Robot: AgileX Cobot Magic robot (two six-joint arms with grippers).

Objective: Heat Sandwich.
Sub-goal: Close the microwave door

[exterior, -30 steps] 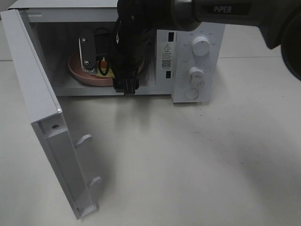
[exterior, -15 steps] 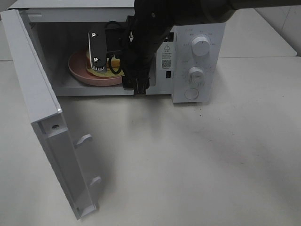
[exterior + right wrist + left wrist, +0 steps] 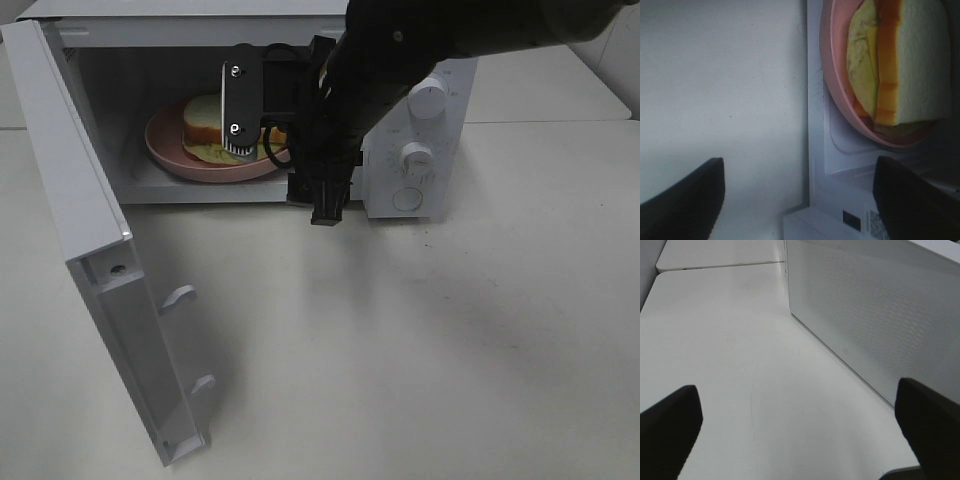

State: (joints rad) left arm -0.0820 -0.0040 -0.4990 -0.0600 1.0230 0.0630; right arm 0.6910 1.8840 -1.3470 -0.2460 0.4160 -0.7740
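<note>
The sandwich (image 3: 205,120) lies on the pink plate (image 3: 165,150) inside the microwave (image 3: 425,190), whose door (image 3: 70,180) stands open. The right fingers (image 3: 685,197) are spread with nothing between them, at the opening just in front of the plate. The left fingers (image 3: 670,425) are also spread and empty, above the table (image 3: 740,340) beside the microwave's outer wall.

White microwave (image 3: 450,150), its side panel (image 3: 875,305) covered in a fine dotted pattern, on an off-white table (image 3: 420,340). Inside, a round pink plate (image 3: 165,140) carries the sandwich (image 3: 205,118): white bread, golden-brown crust, pale yellow-green filling. To the right, a glossy black robot arm (image 3: 400,60)
</note>
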